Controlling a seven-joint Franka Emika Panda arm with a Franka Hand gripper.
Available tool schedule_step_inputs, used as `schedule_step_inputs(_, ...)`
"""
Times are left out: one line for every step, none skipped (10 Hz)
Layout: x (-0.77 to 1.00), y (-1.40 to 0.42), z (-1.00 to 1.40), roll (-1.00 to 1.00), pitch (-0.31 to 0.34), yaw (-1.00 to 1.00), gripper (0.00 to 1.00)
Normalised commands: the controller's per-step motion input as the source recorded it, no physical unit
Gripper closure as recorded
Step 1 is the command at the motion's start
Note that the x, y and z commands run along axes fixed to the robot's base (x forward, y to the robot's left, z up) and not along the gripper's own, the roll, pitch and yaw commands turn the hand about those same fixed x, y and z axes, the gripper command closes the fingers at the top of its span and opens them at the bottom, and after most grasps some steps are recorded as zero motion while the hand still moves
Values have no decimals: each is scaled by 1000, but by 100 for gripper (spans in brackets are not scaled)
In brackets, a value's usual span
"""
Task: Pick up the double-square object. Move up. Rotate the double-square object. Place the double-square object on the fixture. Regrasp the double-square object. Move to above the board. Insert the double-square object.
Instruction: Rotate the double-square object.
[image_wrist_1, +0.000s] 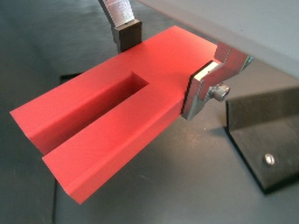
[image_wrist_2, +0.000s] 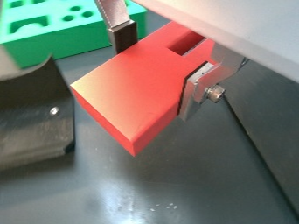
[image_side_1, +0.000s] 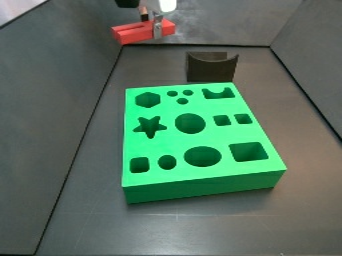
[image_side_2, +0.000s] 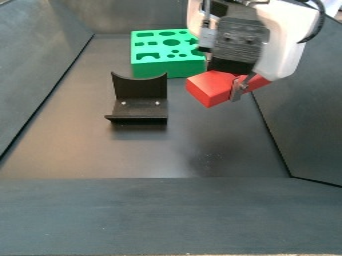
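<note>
My gripper (image_wrist_1: 163, 66) is shut on the double-square object (image_wrist_1: 117, 114), a bright red block with a slot cut into one end. Its silver fingers (image_wrist_2: 197, 92) press on the two long sides of the block (image_wrist_2: 135, 92). In both side views the block (image_side_2: 210, 88) hangs in the air off the floor, held roughly level under the gripper (image_side_1: 151, 25). The dark fixture (image_side_2: 136, 97) stands on the floor beside the block and lower than it. The green board (image_side_1: 198, 140), with its shaped cutouts, lies past the fixture (image_side_1: 210, 66).
Dark walls enclose the floor on the sides in both side views. The fixture's base plate (image_wrist_1: 263, 149) with a screw hole lies off to one side of the held block. A corner of the board (image_wrist_2: 59, 31) shows behind the fingers.
</note>
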Motion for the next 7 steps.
schedule_step_inputs(3,20,-4,-11,-3,-1000,100)
schedule_step_inputs(3,20,-4,-12,-4,-1000,100)
schedule_step_inputs(3,20,-4,-12,-4,-1000,100)
schedule_step_inputs(3,20,-4,-13,-4,-1000,100)
schedule_step_inputs(3,20,-4,-13,-4,-1000,100)
schedule_step_inputs(3,20,-4,-13,-4,-1000,100)
schedule_step_inputs(3,20,-4,-14,-4,-1000,100)
